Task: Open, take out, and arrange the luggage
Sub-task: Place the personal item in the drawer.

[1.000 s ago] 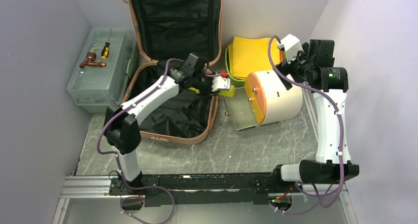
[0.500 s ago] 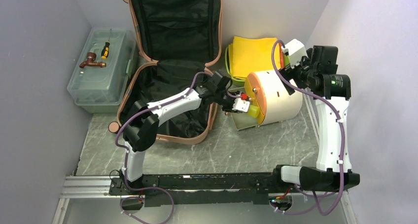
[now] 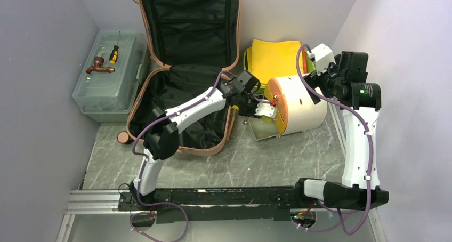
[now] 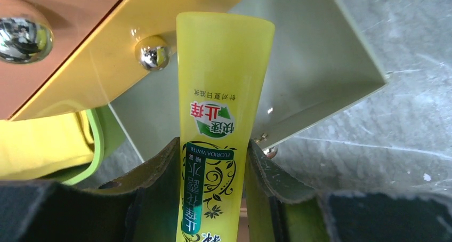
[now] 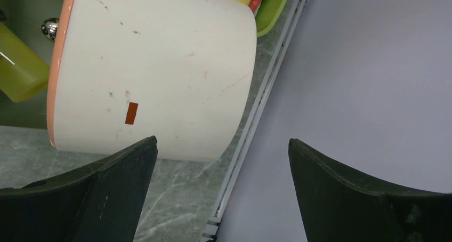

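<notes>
The luggage (image 3: 193,26), a salmon-pink suitcase with black lining, lies open; its lid leans on the back wall and its base (image 3: 210,148) rests on the table. My left gripper (image 3: 265,112) (image 4: 213,162) reaches right of the suitcase, shut on a yellow tube (image 4: 224,87) with green print. The tube hangs over a pale green open drawer in front of a white drum with an orange face (image 3: 301,106). The tube's end (image 5: 18,66) also shows in the right wrist view. My right gripper (image 3: 319,78) (image 5: 223,142) stands open and empty behind the drum (image 5: 154,66), by the right wall.
A translucent toolbox (image 3: 109,87) at the back left carries a screwdriver (image 3: 113,54) and a brown tap (image 3: 99,66). A lime green tray (image 3: 249,66) holding yellow cloth (image 3: 274,58) sits behind the drum. A rail (image 5: 250,124) runs along the right wall.
My left arm has carried the yellow tube rightward, from above the suitcase base to the drawer by the drum. The right arm has shifted slightly to the right, jaws unchanged.
</notes>
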Motion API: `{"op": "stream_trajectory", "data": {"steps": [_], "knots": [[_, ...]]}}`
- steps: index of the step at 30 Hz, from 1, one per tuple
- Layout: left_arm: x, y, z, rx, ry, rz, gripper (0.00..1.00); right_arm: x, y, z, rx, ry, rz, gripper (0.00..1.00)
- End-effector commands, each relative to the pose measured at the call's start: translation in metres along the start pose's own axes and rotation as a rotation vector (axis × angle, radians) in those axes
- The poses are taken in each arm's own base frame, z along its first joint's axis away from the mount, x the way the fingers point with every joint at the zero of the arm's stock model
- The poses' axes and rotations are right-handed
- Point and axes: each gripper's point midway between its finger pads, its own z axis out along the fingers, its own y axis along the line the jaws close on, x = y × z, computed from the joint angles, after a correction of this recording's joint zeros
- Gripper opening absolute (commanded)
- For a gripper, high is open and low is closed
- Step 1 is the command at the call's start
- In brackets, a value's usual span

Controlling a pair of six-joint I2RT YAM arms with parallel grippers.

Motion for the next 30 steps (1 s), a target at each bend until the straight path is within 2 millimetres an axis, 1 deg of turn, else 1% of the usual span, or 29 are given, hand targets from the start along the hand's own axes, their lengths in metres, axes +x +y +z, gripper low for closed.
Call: {"op": "stream_trajectory", "data": {"steps": [1, 3, 6, 9, 10, 15, 17, 21, 22, 24, 26, 30], "knots": [[0.013, 0.002, -0.009, -0.001, 0.128, -0.029, 0.07, -0.016, -0.013, 0.000, 0.035, -0.046, 0.008, 0.95], [0.017, 0.000, 0.000, -0.003, 0.155, -0.010, 0.05, -0.018, -0.013, 0.003, 0.029, -0.050, 0.010, 0.95], [0.028, -0.009, 0.013, 0.008, 0.212, 0.033, 0.03, -0.020, -0.013, 0.006, 0.019, -0.053, 0.008, 0.95], [0.043, -0.013, 0.021, 0.015, 0.265, 0.025, 0.02, -0.020, -0.013, 0.007, 0.023, -0.055, -0.003, 0.95], [0.045, -0.013, 0.023, 0.010, 0.272, 0.021, 0.02, -0.019, -0.013, 0.007, 0.024, -0.055, -0.008, 0.95], [0.040, 0.006, 0.035, -0.074, 0.275, 0.001, 0.03, -0.011, -0.010, 0.007, 0.031, -0.047, -0.039, 0.96], [0.037, 0.009, 0.039, -0.090, 0.275, 0.003, 0.06, -0.007, -0.010, 0.006, 0.039, -0.041, -0.054, 0.96], [0.037, 0.007, 0.046, -0.093, 0.275, -0.004, 0.27, -0.001, -0.010, 0.003, 0.058, -0.034, -0.077, 0.96], [0.037, 0.007, 0.047, -0.097, 0.276, -0.006, 0.36, 0.000, -0.010, 0.003, 0.061, -0.034, -0.080, 0.96], [0.039, 0.008, 0.049, -0.103, 0.279, -0.005, 0.45, 0.002, -0.009, 0.002, 0.064, -0.032, -0.083, 0.96], [0.040, 0.011, 0.050, -0.121, 0.283, -0.005, 0.57, 0.004, -0.008, 0.002, 0.064, -0.032, -0.081, 0.96], [0.040, 0.020, 0.046, -0.172, 0.292, -0.010, 0.78, 0.004, -0.007, 0.001, 0.061, -0.037, -0.074, 0.96]]}}
